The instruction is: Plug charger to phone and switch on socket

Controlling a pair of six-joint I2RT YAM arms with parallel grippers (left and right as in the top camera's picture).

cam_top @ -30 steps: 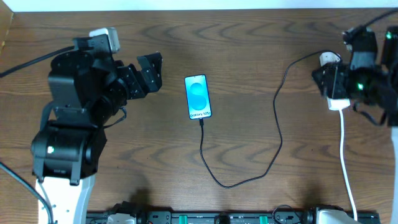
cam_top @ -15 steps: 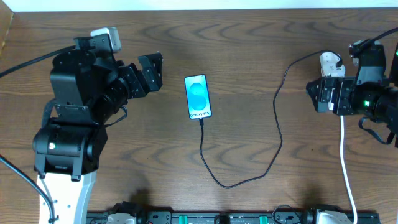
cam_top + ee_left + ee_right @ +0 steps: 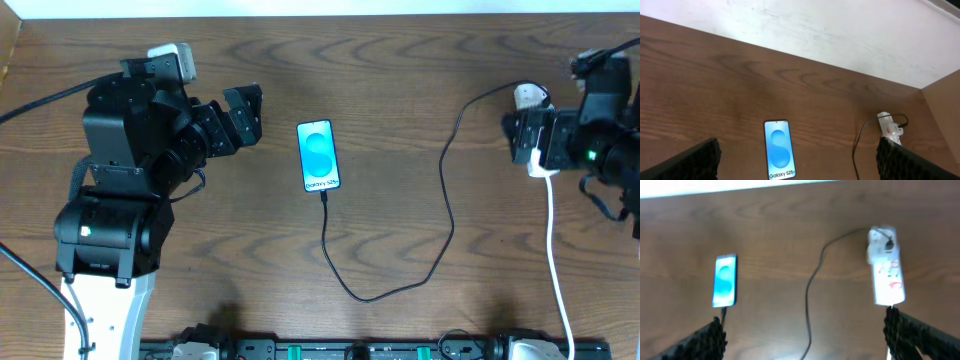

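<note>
The phone lies flat mid-table with its blue screen lit; it also shows in the left wrist view and the right wrist view. The black charger cable runs from the phone's near end, loops and goes up to the white socket at the right, also seen in the right wrist view. My left gripper is open and empty, left of the phone. My right gripper is open and empty, above the socket, partly hiding it.
The socket's white cord runs toward the table's front edge at the right. A black rail lines the front edge. A white wall borders the table's far side.
My right arm has shifted: it swung down and left over the socket, then back a little to the right. The left arm, phone and cable have not moved.
</note>
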